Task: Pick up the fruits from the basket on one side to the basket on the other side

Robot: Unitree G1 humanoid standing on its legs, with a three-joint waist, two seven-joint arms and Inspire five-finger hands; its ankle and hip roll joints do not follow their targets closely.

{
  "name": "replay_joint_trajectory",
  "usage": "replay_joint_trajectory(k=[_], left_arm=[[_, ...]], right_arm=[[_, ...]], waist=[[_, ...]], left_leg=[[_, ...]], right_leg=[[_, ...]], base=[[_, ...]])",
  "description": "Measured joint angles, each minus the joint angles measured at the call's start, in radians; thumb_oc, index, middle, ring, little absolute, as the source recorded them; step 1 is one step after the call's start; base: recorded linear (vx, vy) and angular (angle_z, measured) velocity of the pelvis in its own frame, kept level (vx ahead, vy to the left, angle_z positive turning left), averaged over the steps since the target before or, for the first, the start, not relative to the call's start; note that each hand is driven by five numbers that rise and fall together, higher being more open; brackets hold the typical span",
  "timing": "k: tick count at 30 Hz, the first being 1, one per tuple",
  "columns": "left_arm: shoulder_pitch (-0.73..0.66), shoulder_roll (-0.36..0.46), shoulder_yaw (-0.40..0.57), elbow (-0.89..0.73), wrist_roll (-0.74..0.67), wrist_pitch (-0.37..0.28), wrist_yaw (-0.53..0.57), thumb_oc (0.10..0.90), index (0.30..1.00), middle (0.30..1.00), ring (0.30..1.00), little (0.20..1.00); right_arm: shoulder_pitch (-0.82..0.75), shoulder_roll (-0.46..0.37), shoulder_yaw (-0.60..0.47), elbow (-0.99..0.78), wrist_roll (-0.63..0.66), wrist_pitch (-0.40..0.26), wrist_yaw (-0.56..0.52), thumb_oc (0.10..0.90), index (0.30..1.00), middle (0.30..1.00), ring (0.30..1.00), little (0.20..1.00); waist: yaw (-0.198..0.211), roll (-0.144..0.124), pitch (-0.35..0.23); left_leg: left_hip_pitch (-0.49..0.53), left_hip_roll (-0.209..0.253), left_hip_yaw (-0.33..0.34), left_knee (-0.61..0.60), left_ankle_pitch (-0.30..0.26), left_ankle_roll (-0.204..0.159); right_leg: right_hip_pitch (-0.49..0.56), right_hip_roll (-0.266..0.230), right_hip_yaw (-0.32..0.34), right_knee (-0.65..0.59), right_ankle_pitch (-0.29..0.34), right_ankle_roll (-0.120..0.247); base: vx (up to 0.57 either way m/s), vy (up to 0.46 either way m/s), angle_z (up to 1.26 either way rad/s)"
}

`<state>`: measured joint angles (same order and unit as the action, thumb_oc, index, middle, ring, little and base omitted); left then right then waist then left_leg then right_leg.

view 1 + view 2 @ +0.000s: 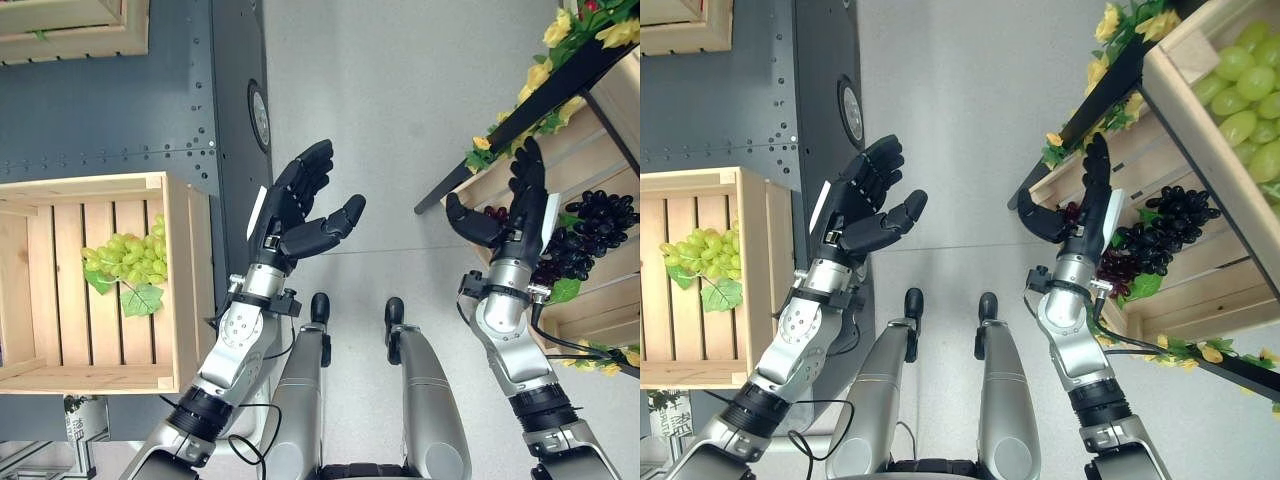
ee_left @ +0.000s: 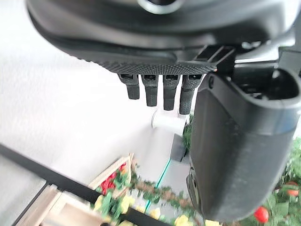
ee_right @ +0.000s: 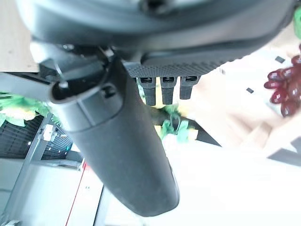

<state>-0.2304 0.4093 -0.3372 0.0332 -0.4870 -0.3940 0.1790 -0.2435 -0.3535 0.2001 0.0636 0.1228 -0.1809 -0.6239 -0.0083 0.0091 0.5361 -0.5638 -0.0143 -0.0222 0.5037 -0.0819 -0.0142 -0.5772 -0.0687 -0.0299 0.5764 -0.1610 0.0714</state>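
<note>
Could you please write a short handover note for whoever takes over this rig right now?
Left hand: open, empty, raised over the floor beside the left crate.
Right hand: open, empty, at the edge of the right crate, next to the dark grapes.
Done, as far as can be seen: a green grape bunch lies in the left crate.
Left: dark and red grapes sit in the right crate; more green grapes lie in an upper crate.
</note>
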Motion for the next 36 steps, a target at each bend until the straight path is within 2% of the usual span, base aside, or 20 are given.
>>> replay_joint_trajectory(k=[7, 12, 16, 18, 21, 23, 26, 30, 34, 36], left_arm=[[0.086, -0.006, 0.073, 0.011, 0.09, -0.036, 0.133, 0.8, 0.9, 0.9, 0.9, 0.9], [0.128, -0.005, 0.136, 0.026, 0.145, -0.036, 0.214, 0.8, 0.9, 0.9, 0.9, 0.9], [0.187, -0.006, 0.211, 0.026, 0.252, -0.019, 0.305, 0.8, 0.9, 0.9, 0.9, 0.9], [0.199, -0.004, 0.255, 0.044, 0.351, 0.016, 0.387, 0.8, 0.9, 0.9, 0.9, 0.9], [0.187, -0.004, 0.295, 0.098, 0.387, 0.057, 0.477, 0.8, 0.9, 0.9, 0.9, 0.9], [0.181, -0.002, 0.32, 0.154, 0.437, 0.107, 0.534, 0.8, 0.9, 0.9, 0.9, 0.9], [0.209, 0.003, 0.324, 0.226, 0.514, 0.171, 0.593, 0.8, 0.9, 0.9, 0.9, 0.9], [0.233, 0.032, 0.325, 0.335, 0.536, 0.215, 0.67, 0.8, 0.9, 0.9, 0.9, 0.9], [0.214, 0.043, 0.324, 0.455, 0.552, 0.22, 0.747, 0.8, 0.9, 0.9, 0.9, 0.9], [0.182, 0.046, 0.321, 0.518, 0.551, 0.212, 0.783, 0.8, 0.9, 0.9, 0.9, 0.9]], right_arm=[[0.133, 0.007, 0.054, 0.009, 0.004, -0.066, 0.138, 0.8, 0.9, 0.9, 0.9, 0.9], [0.183, 0.007, 0.051, 0.01, 0.049, -0.072, 0.196, 0.8, 0.9, 0.9, 0.9, 0.9], [0.225, 0.007, 0.05, 0.01, 0.088, -0.07, 0.272, 0.8, 0.9, 0.9, 0.9, 0.9], [0.248, 0.005, 0.05, 0.013, 0.088, -0.069, 0.312, 0.8, 0.9, 0.9, 0.9, 0.9], [0.245, -0.004, 0.054, 0.032, 0.082, -0.069, 0.348, 0.8, 0.9, 0.9, 0.9, 0.9], [0.225, -0.005, 0.053, 0.073, 0.107, -0.066, 0.371, 0.8, 0.9, 0.9, 0.9, 0.9], [0.251, -0.009, 0.055, 0.148, 0.125, -0.063, 0.413, 0.8, 0.9, 0.9, 0.9, 0.9], [0.31, -0.062, 0.096, 0.171, 0.125, -0.062, 0.439, 0.8, 0.9, 0.9, 0.9, 0.9], [0.319, -0.091, 0.145, 0.227, 0.125, -0.062, 0.454, 0.8, 0.9, 0.9, 0.9, 0.9], [0.303, -0.113, 0.184, 0.26, 0.129, -0.066, 0.453, 0.8, 0.9, 0.9, 0.9, 0.9]], waist=[[0.031, -0.002, -0.001], [0.057, -0.006, -0.007], [0.065, -0.005, -0.011], [0.076, -0.001, -0.023], [0.083, 0.002, -0.043], [0.09, 0.003, -0.047], [0.094, 0.005, -0.094], [0.093, 0.007, -0.101], [0.083, 0.008, -0.1], [0.081, 0.012, -0.089]], left_leg=[[0.225, 0.0, -0.012, -0.167, 0.049, -0.006], [0.314, -0.002, -0.038, -0.269, 0.077, -0.009], [0.388, -0.002, -0.066, -0.337, 0.101, -0.005], [0.412, -0.003, -0.083, -0.359, 0.102, -0.006], [0.416, -0.003, -0.084, -0.361, 0.102, -0.006], [0.435, -0.005, -0.084, -0.361, 0.102, -0.006], [0.44, -0.008, -0.085, -0.365, 0.102, -0.007], [0.425, -0.02, -0.078, -0.339, 0.102, -0.009], [0.347, -0.014, -0.043, -0.269, 0.097, -0.015], [0.29, -0.003, -0.014, -0.195, 0.081, -0.024]], right_leg=[[0.207, -0.004, -0.015, -0.122, 0.006, -0.004], [0.297, -0.007, -0.039, -0.198, 0.012, -0.002], [0.38, -0.009, -0.069, -0.263, 0.024, 0.002], [0.421, -0.01, -0.094, -0.298, 0.024, 0.003], [0.442, -0.012, -0.116, -0.314, 0.022, 0.002], [0.466, -0.014, -0.122, -0.313, 0.012, 0.002], [0.466, -0.022, -0.14, -0.286, -0.011, 0.001], [0.413, -0.042, -0.138, -0.184, -0.061, -0.013], [0.332, -0.042, -0.135, -0.099, -0.08, -0.033], [0.285, -0.038, -0.131, -0.047, -0.091, -0.047]], base=[[0.04, 0.049, 0.06], [0.1, 0.042, 0.18], [0.1, 0.047, 0.22], [0.05, 0.053, 0.23], [0.07, 0.072, 0.23], [0.07, 0.075, 0.19], [0.0, 0.07, 0.16], [-0.05, 0.062, 0.05], [-0.13, 0.033, 0.01], [-0.1, -0.005, -0.04]])
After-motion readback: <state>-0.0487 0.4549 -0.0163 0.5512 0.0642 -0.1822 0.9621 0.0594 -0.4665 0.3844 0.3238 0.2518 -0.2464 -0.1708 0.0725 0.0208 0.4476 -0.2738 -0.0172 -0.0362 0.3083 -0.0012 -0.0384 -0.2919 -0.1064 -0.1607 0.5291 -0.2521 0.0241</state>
